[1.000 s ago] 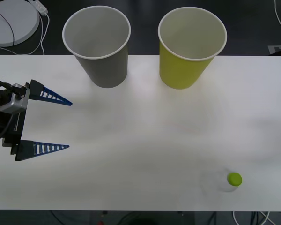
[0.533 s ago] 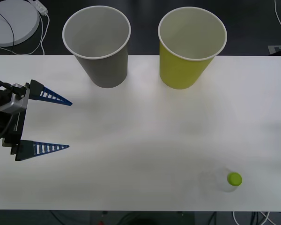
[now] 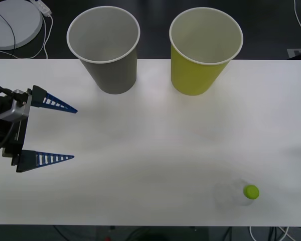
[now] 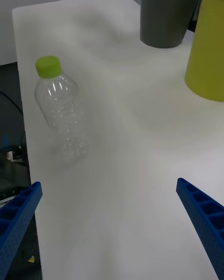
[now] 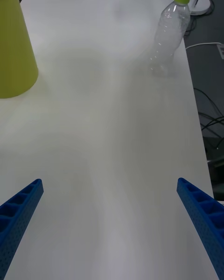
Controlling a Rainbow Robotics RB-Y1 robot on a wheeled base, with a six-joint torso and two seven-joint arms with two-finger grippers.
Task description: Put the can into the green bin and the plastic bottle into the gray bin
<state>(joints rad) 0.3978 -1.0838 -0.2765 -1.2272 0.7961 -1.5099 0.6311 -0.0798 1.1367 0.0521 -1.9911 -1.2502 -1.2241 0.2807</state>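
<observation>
The clear plastic bottle (image 3: pixel 239 194) with a lime-green cap stands upright near the table's front right edge. It also appears in the right wrist view (image 4: pixel 60 114) and the left wrist view (image 5: pixel 169 39). The gray bin (image 3: pixel 113 75) stands at the back, left of centre, and the green bin (image 3: pixel 195 78) is beside it on the right; both are upright and look empty. My left gripper (image 3: pixel 74 134) hovers open over the table's left side, far from the bottle. My right gripper (image 4: pixel 108 184) is open, with the bottle, the gray bin (image 4: pixel 165 18) and the green bin (image 4: pixel 207 60) ahead of it. The can is out of view.
The white table (image 3: pixel 150 140) has wide bare room between the bins and the bottle. A round white disc (image 3: pixel 12 22) with a cable lies on the dark floor beyond the back left corner. Cables lie beyond the table's front edge.
</observation>
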